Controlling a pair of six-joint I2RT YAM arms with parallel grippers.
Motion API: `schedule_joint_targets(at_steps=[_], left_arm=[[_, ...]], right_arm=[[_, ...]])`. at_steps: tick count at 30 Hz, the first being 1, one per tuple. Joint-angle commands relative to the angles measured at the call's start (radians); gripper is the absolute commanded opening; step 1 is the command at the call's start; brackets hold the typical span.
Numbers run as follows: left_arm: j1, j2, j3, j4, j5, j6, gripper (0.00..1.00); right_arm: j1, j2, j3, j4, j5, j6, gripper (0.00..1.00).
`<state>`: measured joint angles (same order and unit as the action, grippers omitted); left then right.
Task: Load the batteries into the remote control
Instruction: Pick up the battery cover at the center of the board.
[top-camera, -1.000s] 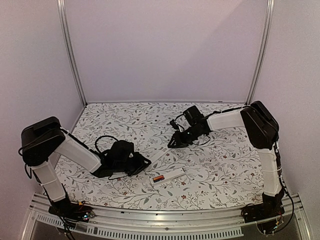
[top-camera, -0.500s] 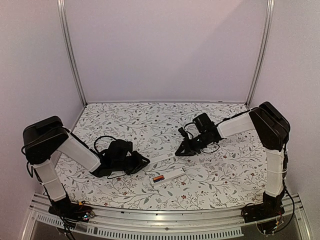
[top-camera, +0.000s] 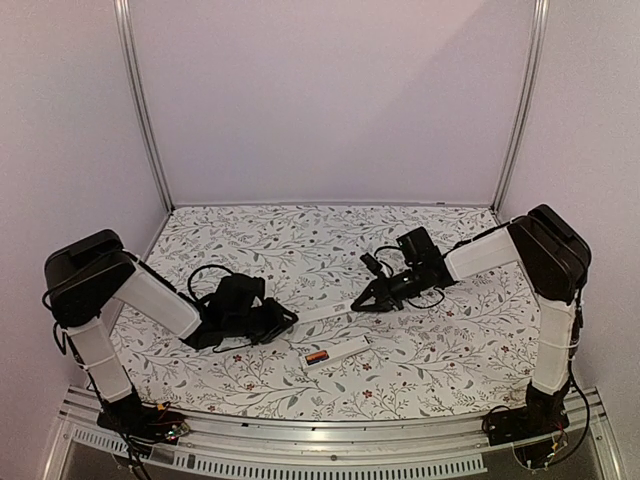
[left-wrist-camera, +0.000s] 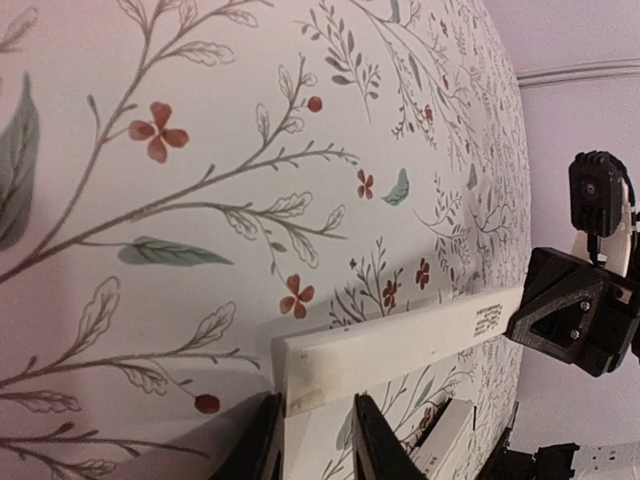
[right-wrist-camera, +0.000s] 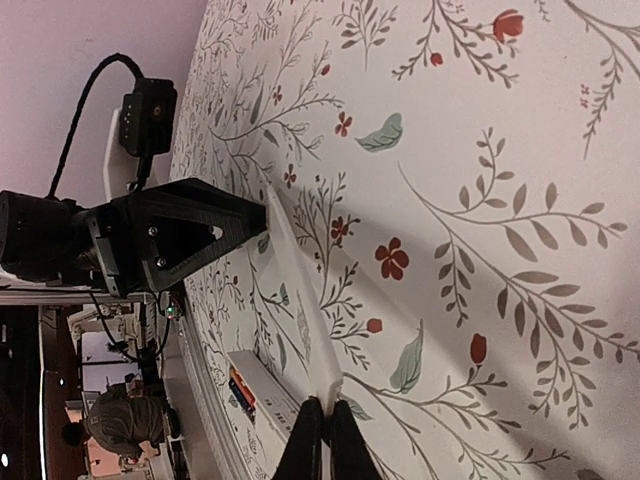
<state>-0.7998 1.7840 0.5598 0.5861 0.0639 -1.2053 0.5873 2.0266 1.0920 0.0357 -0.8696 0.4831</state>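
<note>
The remote control (top-camera: 340, 350) lies on the flowered desk (top-camera: 250, 235) towards the front edge, roughly midway between the two arm bases. It sits at a slant, its left end a little nearer the front. At that left end there is a small orange and dark patch. Whether those are the batteries I cannot tell from here. Neither pincer touches the remote.

Just behind it, and apart from it, a thin white strip (top-camera: 320, 314) runs slantwise between the two arms, and only the right arm has hold of one end. The left pincer (top-camera: 283, 320) is set narrow. In its wrist view its two dark fingers (left-wrist-camera: 372, 440) sit either side of the strip's near end. Small print shows on the strip near the far end. The right pincer (top-camera: 358, 304) is squeezed almost completely closed. Its fingertips (right-wrist-camera: 345, 440) nip the other end of the strip, which shows edge-on between them.

Both arms reach low over the desk, their pincers pointing towards each other along the strip. I cannot tell whether the strip rests on the desk or hangs just off it.
</note>
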Motion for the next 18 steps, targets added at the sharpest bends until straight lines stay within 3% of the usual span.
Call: schedule_joint_targets(at_steps=[1,6,10,13,18], left_arm=[[0.010,-0.013,-0.007,-0.139,0.041,0.087,0.28],[0.010,-0.135,-0.009,-0.178,0.071,0.225,0.54],[0.009,-0.287,0.003,-0.289,0.056,0.383,0.66],[-0.003,-0.409,0.049,-0.417,0.025,0.581,0.71],[-0.046,-0.513,0.132,-0.637,0.031,0.924,0.69]], right_arm=[[-0.013,-0.063,-0.045,0.056,-0.041,0.018,0.00],[-0.030,-0.130,-0.091,0.055,-0.044,0.023,0.00],[-0.036,-0.174,-0.117,0.055,-0.052,0.027,0.00],[-0.035,-0.215,-0.138,0.068,-0.075,0.045,0.00],[-0.031,-0.302,-0.193,0.092,-0.138,0.102,0.00]])
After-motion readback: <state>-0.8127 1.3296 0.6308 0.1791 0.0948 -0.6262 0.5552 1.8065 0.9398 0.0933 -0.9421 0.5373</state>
